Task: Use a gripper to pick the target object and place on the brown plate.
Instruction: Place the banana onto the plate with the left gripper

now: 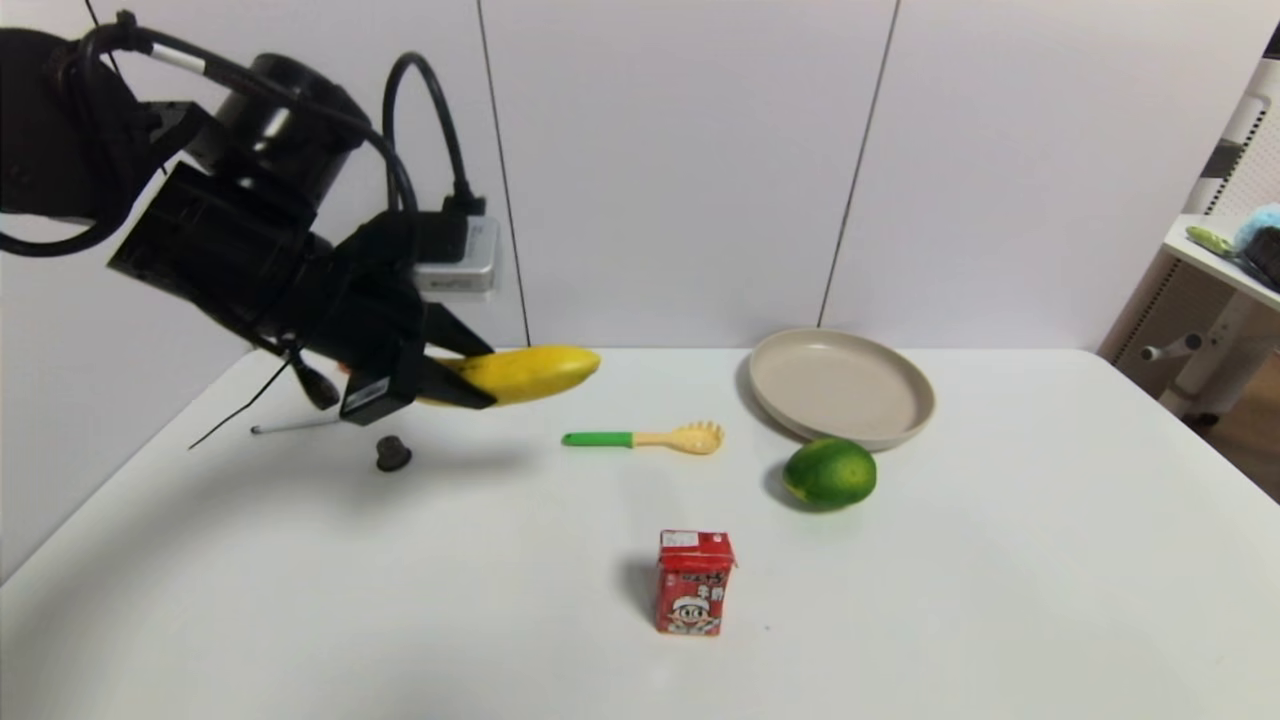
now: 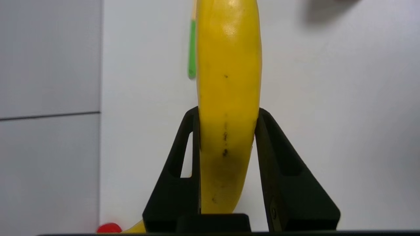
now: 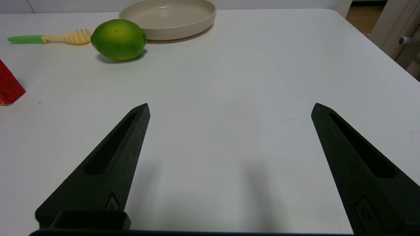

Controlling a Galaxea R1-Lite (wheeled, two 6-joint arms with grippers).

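My left gripper [image 1: 470,375] is shut on the yellow banana [image 1: 535,372] and holds it in the air above the table's far left part. In the left wrist view the banana [image 2: 228,82] runs between the two black fingers [image 2: 183,157], which press on its sides. The beige-tan plate [image 1: 905,420] sits empty at the far right of the table, well to the right of the banana. It also shows in the right wrist view [image 3: 197,24]. My right gripper [image 3: 229,109] is open and empty low over the near right of the table; it is out of the head view.
A green citrus fruit [image 1: 830,473] lies just in front of the plate. A green-handled yellow pasta fork [image 1: 650,438] lies between banana and plate. A red drink carton [image 1: 693,583] stands nearer me. A small dark cap [image 1: 392,453] and a thin rod [image 1: 295,427] lie under the left arm.
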